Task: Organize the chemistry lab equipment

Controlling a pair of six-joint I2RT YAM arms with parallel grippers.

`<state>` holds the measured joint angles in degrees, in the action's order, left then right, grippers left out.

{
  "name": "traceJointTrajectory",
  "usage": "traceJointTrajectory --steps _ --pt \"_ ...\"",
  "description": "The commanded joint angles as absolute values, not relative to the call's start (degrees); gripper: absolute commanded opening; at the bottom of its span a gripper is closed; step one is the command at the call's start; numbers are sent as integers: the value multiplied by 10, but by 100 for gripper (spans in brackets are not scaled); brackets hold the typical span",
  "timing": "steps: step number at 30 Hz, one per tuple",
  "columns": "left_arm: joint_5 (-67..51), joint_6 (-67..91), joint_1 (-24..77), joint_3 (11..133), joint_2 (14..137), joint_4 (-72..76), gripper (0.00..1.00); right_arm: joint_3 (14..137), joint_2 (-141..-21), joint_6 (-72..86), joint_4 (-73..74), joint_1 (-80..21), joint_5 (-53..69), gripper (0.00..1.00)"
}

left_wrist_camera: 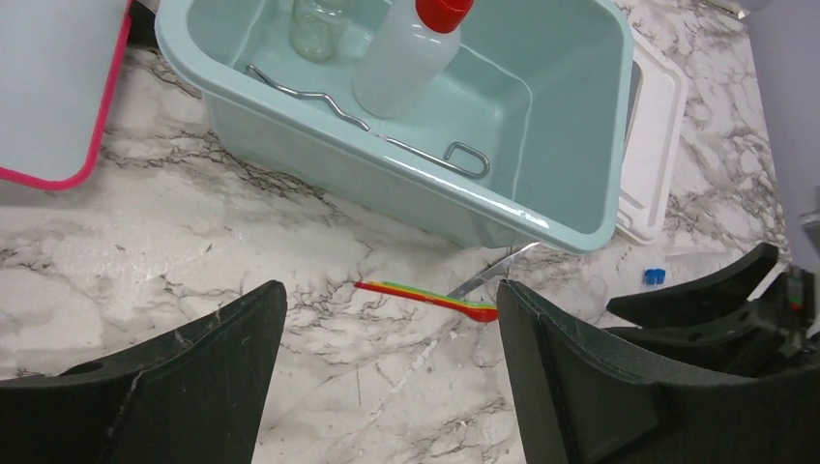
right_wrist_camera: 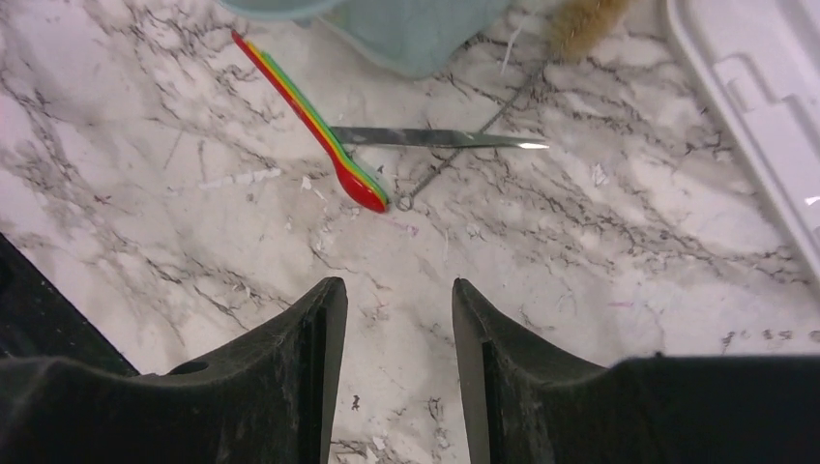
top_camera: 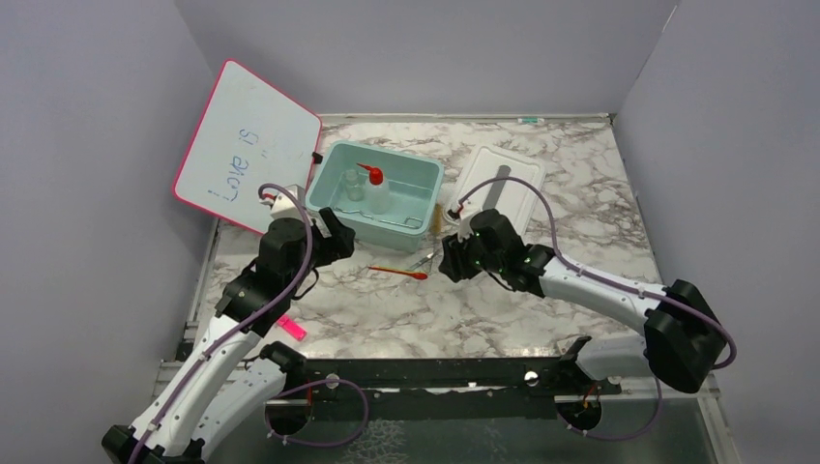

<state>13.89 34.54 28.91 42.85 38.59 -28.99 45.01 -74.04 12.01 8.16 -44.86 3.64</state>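
Note:
A teal bin (top_camera: 425, 184) holds the clear squeeze bottle with red nozzle (top_camera: 375, 188), a clear vial (top_camera: 352, 184) and the metal tongs (left_wrist_camera: 367, 126). The thin red-handled tool (top_camera: 398, 273) lies on the marble in front of the bin, crossing a flat metal blade (right_wrist_camera: 435, 138). My left gripper (left_wrist_camera: 389, 290) is open and empty, hovering just left of the tool. My right gripper (right_wrist_camera: 396, 285) is open and empty, just right of the tool's spoon end (right_wrist_camera: 366, 193). A small blue cap (left_wrist_camera: 655, 275) shows beside the right gripper's fingers (left_wrist_camera: 716, 290).
A pink-edged whiteboard (top_camera: 247, 145) leans at the back left. A white lid (top_camera: 498, 184) lies right of the bin. A wire-handled brush (right_wrist_camera: 580, 24) lies by the bin's corner. A pink highlighter (top_camera: 290, 329) lies near the front left edge.

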Motion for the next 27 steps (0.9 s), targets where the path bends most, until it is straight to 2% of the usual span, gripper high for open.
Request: traceJointTrajectory --steps 1,7,15,22,27 --pt "123 347 291 426 393 -249 83 413 -767 157 -44 -447 42 49" --pt "123 346 291 426 394 -250 83 394 -860 142 -159 -448 112 48" --pt "121 358 291 425 401 -256 83 393 -952 128 -248 -448 134 47" --pt "129 364 291 421 405 -256 83 379 -981 117 -277 -451 176 39" --pt "137 359 291 421 404 -256 83 349 -965 120 -289 -463 195 30"
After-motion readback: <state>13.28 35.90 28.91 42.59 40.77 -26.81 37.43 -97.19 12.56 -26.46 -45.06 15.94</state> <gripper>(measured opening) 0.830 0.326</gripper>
